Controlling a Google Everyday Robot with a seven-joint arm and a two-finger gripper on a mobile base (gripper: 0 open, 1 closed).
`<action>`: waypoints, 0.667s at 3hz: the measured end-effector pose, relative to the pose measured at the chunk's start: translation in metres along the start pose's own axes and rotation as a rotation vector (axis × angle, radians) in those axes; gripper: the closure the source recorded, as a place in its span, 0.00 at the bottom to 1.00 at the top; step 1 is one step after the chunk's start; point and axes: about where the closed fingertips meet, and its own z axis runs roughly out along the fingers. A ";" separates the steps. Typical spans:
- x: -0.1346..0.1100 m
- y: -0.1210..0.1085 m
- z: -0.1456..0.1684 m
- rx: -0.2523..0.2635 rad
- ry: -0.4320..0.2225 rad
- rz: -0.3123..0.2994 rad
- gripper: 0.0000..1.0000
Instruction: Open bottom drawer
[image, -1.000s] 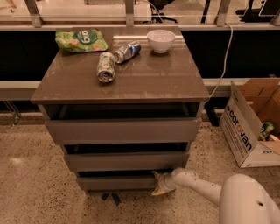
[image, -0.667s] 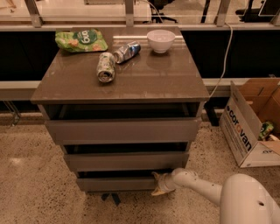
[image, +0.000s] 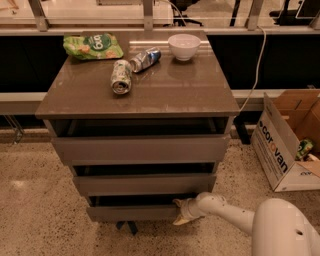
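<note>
The bottom drawer (image: 132, 212) is the lowest, shortest grey-brown front of the three-drawer cabinet. It stands pulled out a little, with a dark gap above its front. My gripper (image: 181, 210) is at the drawer's right end, at its top right corner, reaching in from the lower right on the white arm (image: 230, 215). The middle drawer (image: 142, 183) and top drawer (image: 140, 148) also stand slightly out.
On the cabinet top (image: 190, 95) lie a green chip bag (image: 92, 46), two cans (image: 121, 76) (image: 146, 59) on their sides and a white bowl (image: 184, 46). A cardboard box (image: 287, 140) stands on the speckled floor to the right. A dark wall with a cable runs behind.
The gripper stays at the bottom drawer's right end and the drawer front has come out a little further.
</note>
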 end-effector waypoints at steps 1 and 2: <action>0.000 0.000 0.000 0.000 0.000 0.000 0.37; -0.012 0.015 -0.008 -0.007 -0.014 -0.015 0.37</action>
